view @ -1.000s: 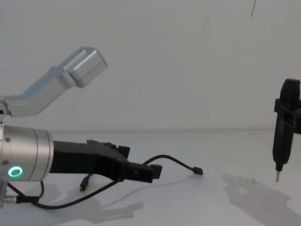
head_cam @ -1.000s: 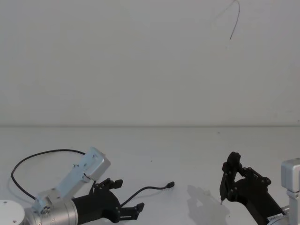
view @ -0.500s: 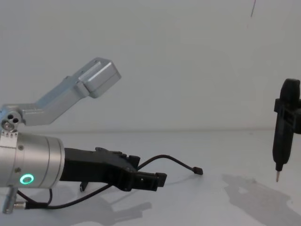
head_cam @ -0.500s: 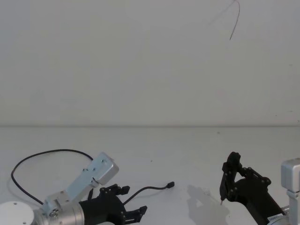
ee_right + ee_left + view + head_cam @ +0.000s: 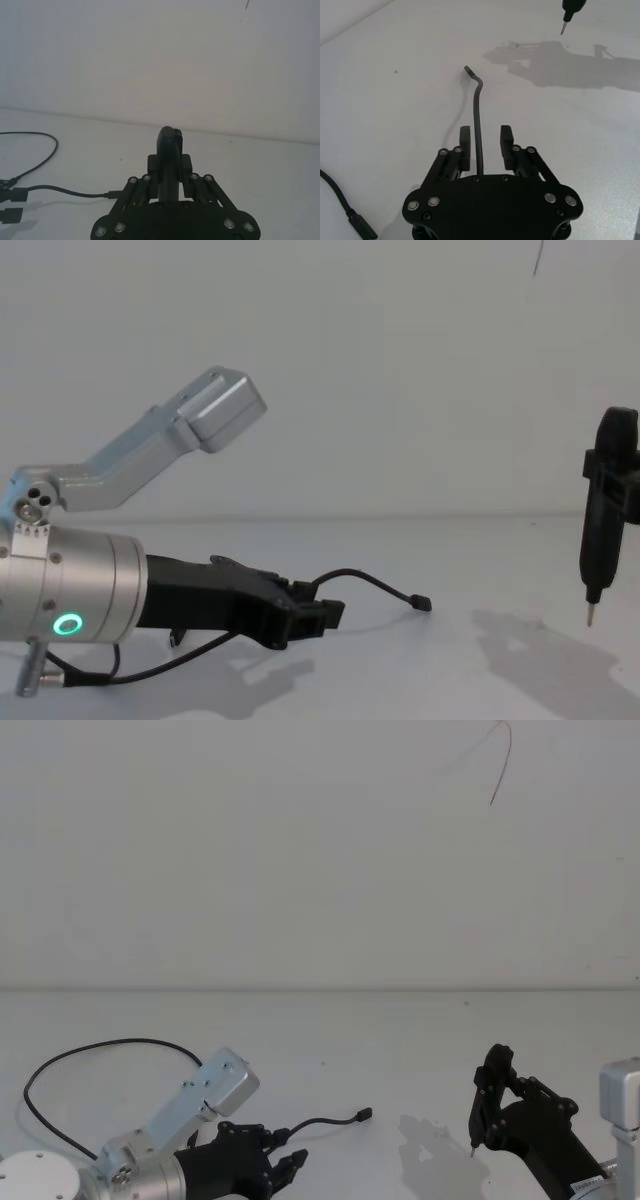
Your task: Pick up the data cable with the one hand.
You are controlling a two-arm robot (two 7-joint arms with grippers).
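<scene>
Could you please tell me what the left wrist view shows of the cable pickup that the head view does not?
Left wrist view: the thin black data cable runs between the blocky black left gripper's open fingers, untouched. Head view: the cable's wide loop, and the slim black right gripper clamping a black pointed tool. Both: the cable's small plug ahead of the left gripper.
</scene>
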